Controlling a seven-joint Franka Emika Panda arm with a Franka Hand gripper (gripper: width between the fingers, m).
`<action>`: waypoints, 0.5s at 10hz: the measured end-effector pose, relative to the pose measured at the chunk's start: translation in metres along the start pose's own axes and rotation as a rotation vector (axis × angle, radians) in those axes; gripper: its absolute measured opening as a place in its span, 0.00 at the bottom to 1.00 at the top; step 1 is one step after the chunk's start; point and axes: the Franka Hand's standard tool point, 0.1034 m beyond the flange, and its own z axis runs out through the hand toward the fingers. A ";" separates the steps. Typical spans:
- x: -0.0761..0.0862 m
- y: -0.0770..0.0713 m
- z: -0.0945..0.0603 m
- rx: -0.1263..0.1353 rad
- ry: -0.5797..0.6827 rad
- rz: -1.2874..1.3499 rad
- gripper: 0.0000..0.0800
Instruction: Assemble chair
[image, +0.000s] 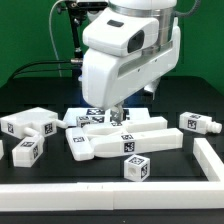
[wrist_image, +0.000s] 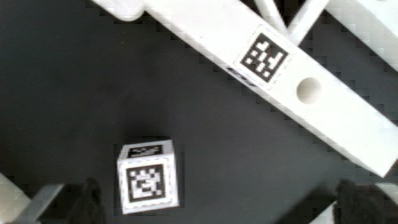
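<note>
On the dark surface (image: 45, 100) the chair pieces lie loose and apart. None is joined to another that I can see. A long flat piece (image: 120, 142) sits in the middle, and a little cube (image: 137, 168) lies just in front of it. A short bar (image: 200, 123) rests toward the exterior view's right, and a chunky piece (image: 27, 124) lies toward its left. I think they are spread out like this so each one can be reached without bumping the rest.

My pincer (image: 115, 118) hangs low over the middle pieces. It is released: in the wrist view both fingertips (wrist_image: 63, 200) stand wide apart and hold nothing. A small block (wrist_image: 146, 172) with a square tag lies on the surface below, closer to one finger than the other. A long bar (wrist_image: 285, 72) with a tag and a round hole runs slantwise near it and does not touch it.

I judge that I am lining up for a pick, with the jaws wide so they fit around a piece. The chair is barely begun. The block is off to one side, so I would shift over before going down, or a finger may knock it.
</note>
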 end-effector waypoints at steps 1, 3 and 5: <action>0.000 0.000 0.000 0.000 0.000 0.000 0.81; 0.000 0.000 0.000 0.001 -0.001 0.000 0.81; 0.003 0.006 0.007 -0.012 0.016 0.030 0.81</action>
